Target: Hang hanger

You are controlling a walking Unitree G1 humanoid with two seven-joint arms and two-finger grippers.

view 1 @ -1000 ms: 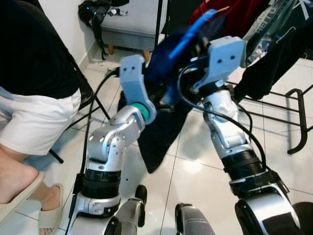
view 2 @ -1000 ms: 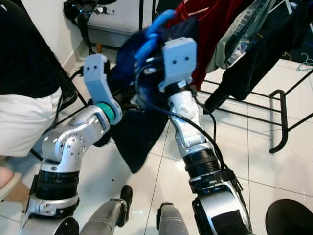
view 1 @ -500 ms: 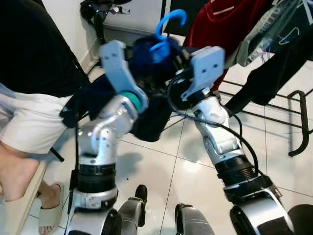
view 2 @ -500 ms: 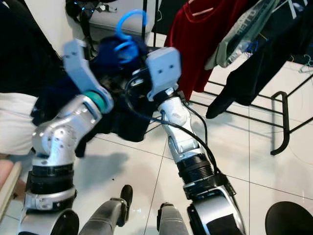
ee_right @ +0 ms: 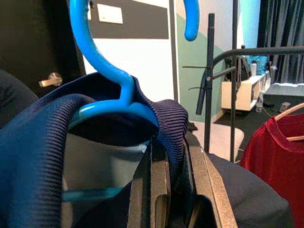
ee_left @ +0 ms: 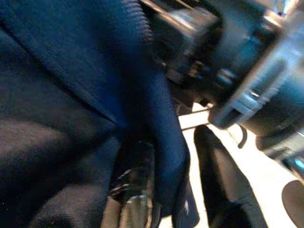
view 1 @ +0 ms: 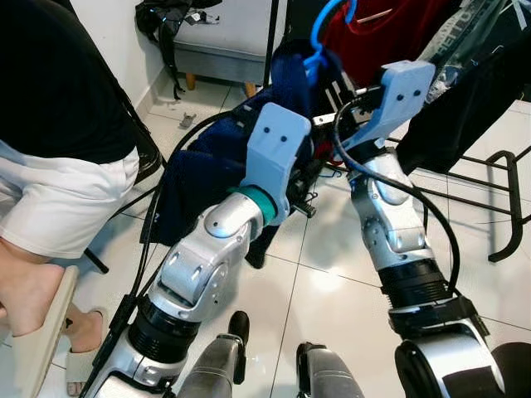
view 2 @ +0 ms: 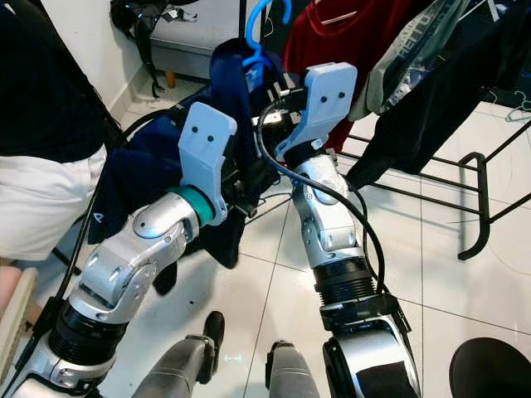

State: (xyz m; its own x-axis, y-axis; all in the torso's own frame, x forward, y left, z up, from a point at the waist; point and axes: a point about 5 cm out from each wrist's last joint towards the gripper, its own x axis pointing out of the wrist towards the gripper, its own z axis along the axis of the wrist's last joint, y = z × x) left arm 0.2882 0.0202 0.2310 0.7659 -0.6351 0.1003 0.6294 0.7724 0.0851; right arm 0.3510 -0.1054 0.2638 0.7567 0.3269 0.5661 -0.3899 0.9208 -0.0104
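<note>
Since half a second ago, held at about the same height: blue hanger [ee_right: 109, 71] with its navy garment [view 2: 228, 91], hook now near the top of the head views. Far left of both claws, a seated person [view 1: 58, 141] in white shorts and a sandal. Left gripper [ee_left: 166, 190] pushed into the navy cloth below the hanger, one black finger [ee_left: 216, 175] beside a fold; open or pinching, cannot tell. Right gripper [ee_right: 166, 180] just beneath the hanger's neck, fingers clamped together on the ribbed collar and hanger. Beyond and right of that claw, black rail [ee_right: 256, 50], a red shirt [ee_right: 280, 147], dark clothes [view 2: 440, 91].
</note>
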